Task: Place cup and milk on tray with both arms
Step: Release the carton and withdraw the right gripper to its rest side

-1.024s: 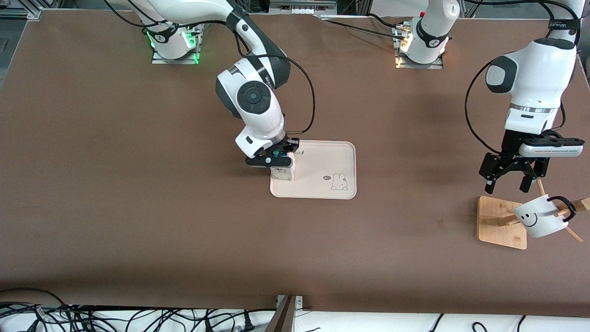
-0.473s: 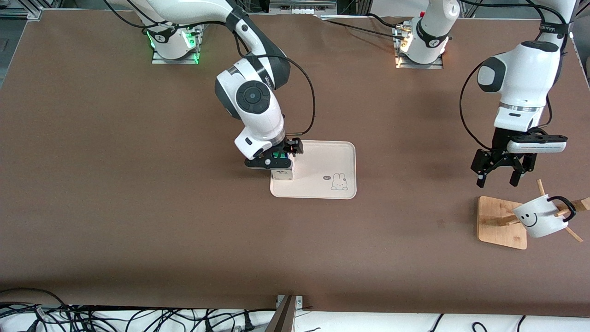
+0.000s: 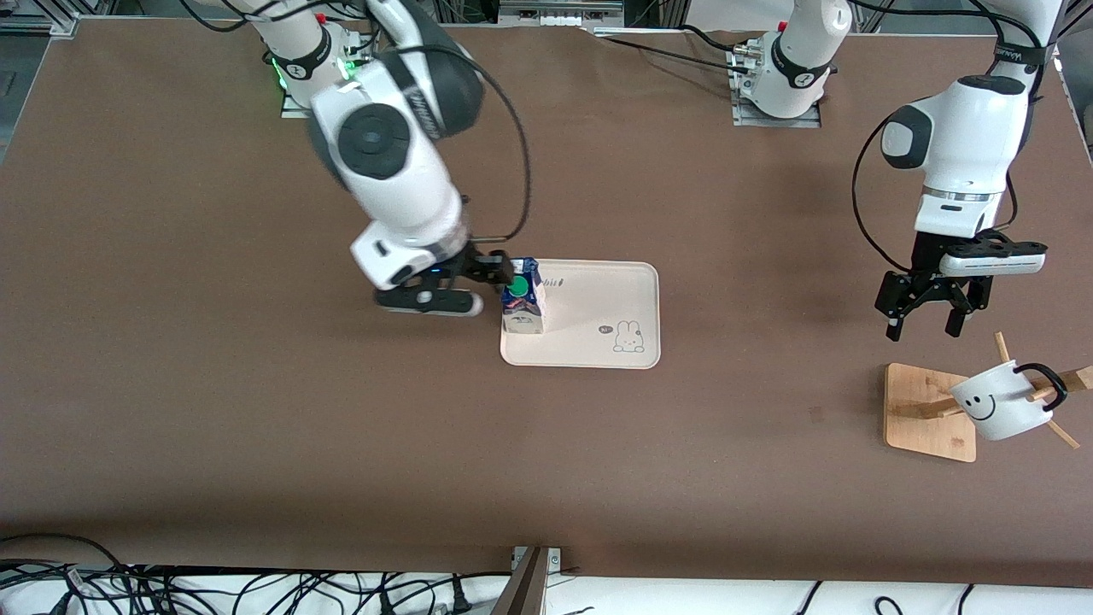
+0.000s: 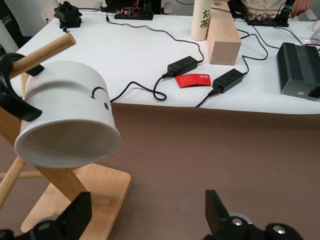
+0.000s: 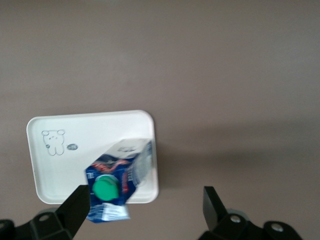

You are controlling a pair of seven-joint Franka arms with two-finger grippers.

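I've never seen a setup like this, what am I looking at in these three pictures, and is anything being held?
Two white robot arms stand at a brown table. One picture looks down from across the table; the other two come from cameras on each arm's wrist. The milk stands on the cream tray. The right gripper is open beside it, over the table, holding nothing. The cup hangs on a wooden rack toward the left arm's end. The left gripper hangs open above the rack, also empty.
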